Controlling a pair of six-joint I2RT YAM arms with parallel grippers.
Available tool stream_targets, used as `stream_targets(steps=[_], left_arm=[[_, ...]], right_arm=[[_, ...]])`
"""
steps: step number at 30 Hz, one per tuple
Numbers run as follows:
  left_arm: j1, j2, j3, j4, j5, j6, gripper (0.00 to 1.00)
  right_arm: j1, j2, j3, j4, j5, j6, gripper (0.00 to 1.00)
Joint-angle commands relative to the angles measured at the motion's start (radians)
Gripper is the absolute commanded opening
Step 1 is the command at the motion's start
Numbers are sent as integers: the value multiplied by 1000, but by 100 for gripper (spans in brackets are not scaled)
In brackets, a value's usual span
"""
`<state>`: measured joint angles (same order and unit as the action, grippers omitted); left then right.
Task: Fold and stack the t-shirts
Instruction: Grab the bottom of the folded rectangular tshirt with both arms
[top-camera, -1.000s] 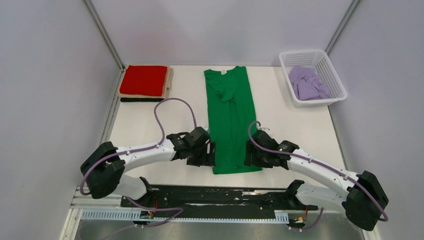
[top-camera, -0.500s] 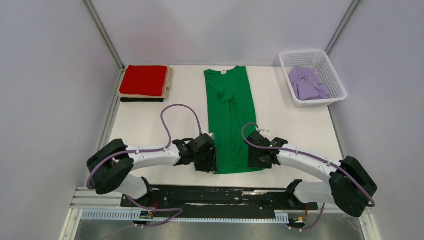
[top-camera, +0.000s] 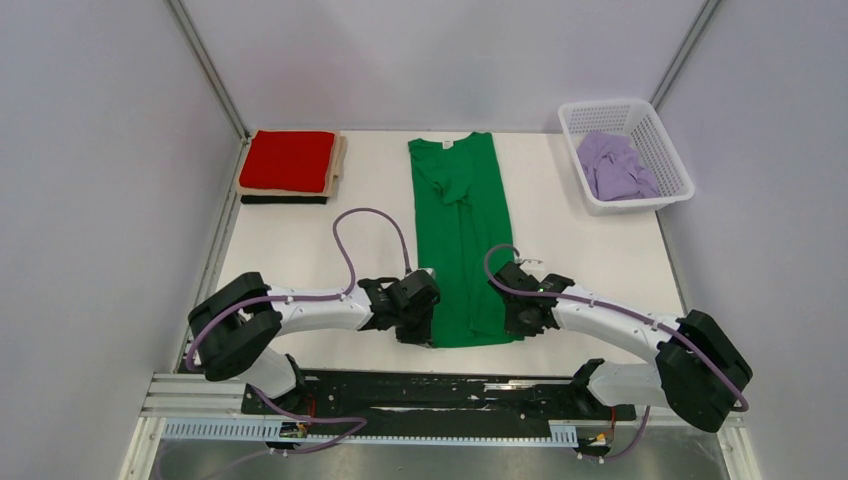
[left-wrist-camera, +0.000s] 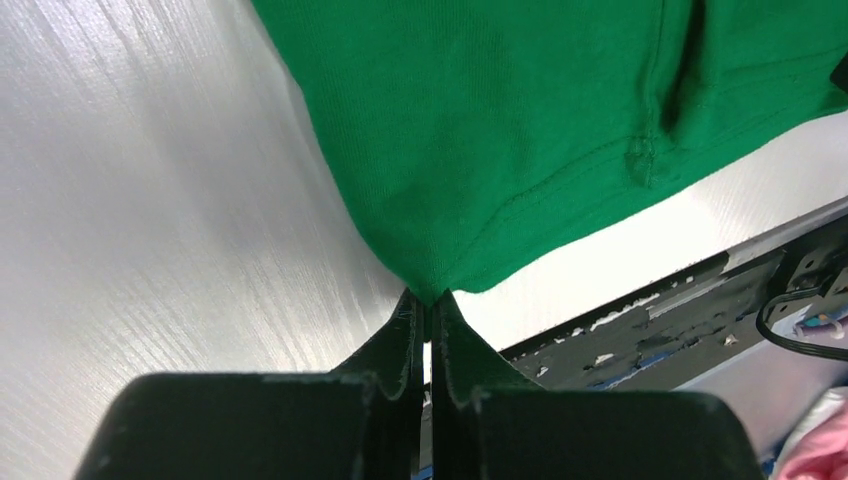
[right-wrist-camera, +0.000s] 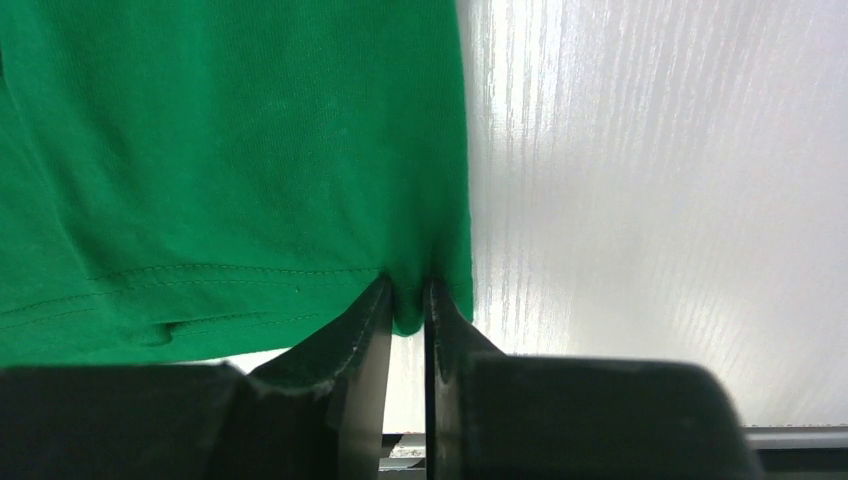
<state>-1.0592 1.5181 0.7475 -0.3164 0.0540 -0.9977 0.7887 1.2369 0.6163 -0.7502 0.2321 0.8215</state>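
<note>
Spread t-shirt (top-camera: 460, 230) at table (top-camera: 290, 250) centre, running near to far. Folded t-shirt stack (top-camera: 290, 165) far left. Basket (top-camera: 672, 150) far right, crumpled t-shirt (top-camera: 615, 168) inside. Left gripper (top-camera: 427, 336) at spread t-shirt's near-left corner, right gripper (top-camera: 511, 325) at near-right.

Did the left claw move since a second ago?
Yes. The left gripper slid right onto the near corner of the green t-shirt and pinched it.

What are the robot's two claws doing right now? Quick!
The left gripper is closed, pinching the green t-shirt at its near left hem corner.
The right gripper is closed, pinching the same shirt's near right hem corner.
</note>
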Motion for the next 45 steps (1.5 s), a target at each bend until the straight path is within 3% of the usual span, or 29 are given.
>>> stream_targets(steps=[1,9,18,28,35,40,45], left_arm=[[-4,7,21,-74,-82,-11,0],[-5,-68,13,-158,-129,-15,0],[-4,-117,-14,-187,-130,-15,0],[-4,-155,-97,-153,-34,-17,0],[-6,-175,-117,-148,7,-14,0],[-6,-196,-127,-141,12,-19,0],[-5,-189,-131,-122,19,-19,0]], right_arm=[[-3,12,20,-29,29,49,13],[-3,-42,53,-164,12,96,6],[-3,-11,68,-278,-23,187,5],[10,-28,-24,-225,-121,278,18],[12,-170,-13,-275,-89,301,28],[13,-341,-22,-220,-135,261,35],[11,-398,-61,-206,-102,285,37]])
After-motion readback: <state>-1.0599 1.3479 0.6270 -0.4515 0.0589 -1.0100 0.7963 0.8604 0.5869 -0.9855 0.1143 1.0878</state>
